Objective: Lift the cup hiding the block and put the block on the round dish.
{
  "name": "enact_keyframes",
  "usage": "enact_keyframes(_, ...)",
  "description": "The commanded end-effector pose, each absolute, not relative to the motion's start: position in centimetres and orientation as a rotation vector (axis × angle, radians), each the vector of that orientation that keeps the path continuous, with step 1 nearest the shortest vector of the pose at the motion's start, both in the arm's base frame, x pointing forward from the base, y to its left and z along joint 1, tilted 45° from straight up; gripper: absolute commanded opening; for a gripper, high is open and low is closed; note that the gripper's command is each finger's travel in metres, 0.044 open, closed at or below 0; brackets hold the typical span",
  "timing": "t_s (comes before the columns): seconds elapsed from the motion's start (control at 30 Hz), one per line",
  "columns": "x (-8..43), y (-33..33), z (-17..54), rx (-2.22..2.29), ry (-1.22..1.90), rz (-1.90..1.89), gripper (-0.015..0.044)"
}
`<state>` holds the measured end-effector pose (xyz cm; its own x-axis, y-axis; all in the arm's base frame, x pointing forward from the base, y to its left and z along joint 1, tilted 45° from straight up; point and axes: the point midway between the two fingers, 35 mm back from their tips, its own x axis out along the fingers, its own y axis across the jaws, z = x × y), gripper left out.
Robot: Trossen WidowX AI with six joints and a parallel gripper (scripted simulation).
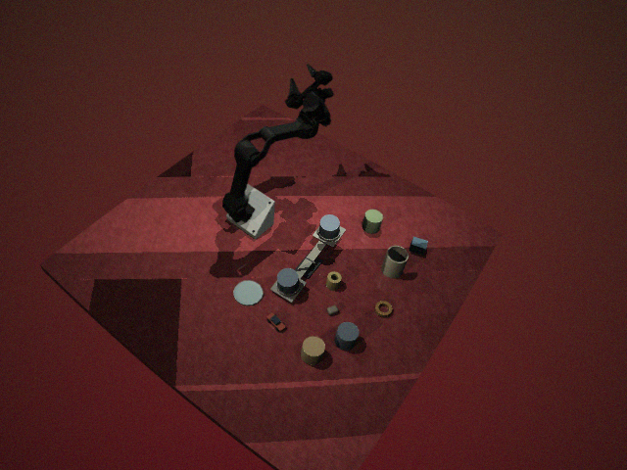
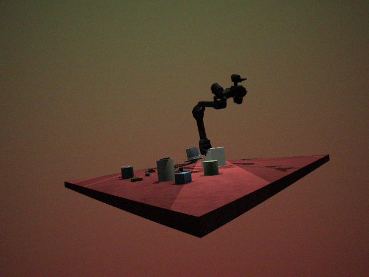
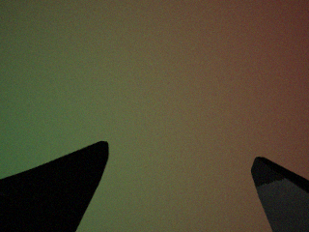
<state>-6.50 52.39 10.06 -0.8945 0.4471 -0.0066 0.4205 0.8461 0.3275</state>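
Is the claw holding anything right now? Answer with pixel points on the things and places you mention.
No, the wrist view shows the claw (image 1: 301, 72) (image 3: 182, 158) spread wide, with only background between its two dark, pointed fingers.

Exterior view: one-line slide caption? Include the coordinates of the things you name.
WidowX AI arm raised, fingers empty, above a red tabletop where a tilted balance holds a blue-grey cup (image 1: 329, 225) (image 2: 192, 153) on its high end.
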Motion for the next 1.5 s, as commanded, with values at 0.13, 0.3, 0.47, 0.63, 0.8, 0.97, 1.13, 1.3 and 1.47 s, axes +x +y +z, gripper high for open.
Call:
enact_keyframes(0.13, -5.8, 53.0, 10.2, 0.780, 2.883, 0.485, 0.0440)
enact_keyframes(0.3, -4.8, 53.8, 10.2, 0.892, 2.791, 0.471, 0.0440)
enact_keyframes(0.47, -3.6, 54.3, 10.0, 0.984, 2.687, 0.452, 0.0440)
enact_keyframes(0.63, -2.4, 54.6, 9.7, 1.055, 2.574, 0.429, 0.0440)
enact_keyframes(0.8, -1.1, 54.5, 9.2, 1.103, 2.455, 0.403, 0.0440)
enact_keyframes(0.97, 0.3, 54.2, 8.6, 1.129, 2.333, 0.374, 0.0440)
enact_keyframes(1.13, 1.6, 53.6, 8.0, 1.134, 2.211, 0.344, 0.0440)
enact_keyframes(1.3, 3.0, 52.6, 7.3, 1.118, 2.090, 0.312, 0.0440)
enact_keyframes(1.47, 4.4, 51.4, 6.6, 1.083, 1.971, 0.279, 0.0440)
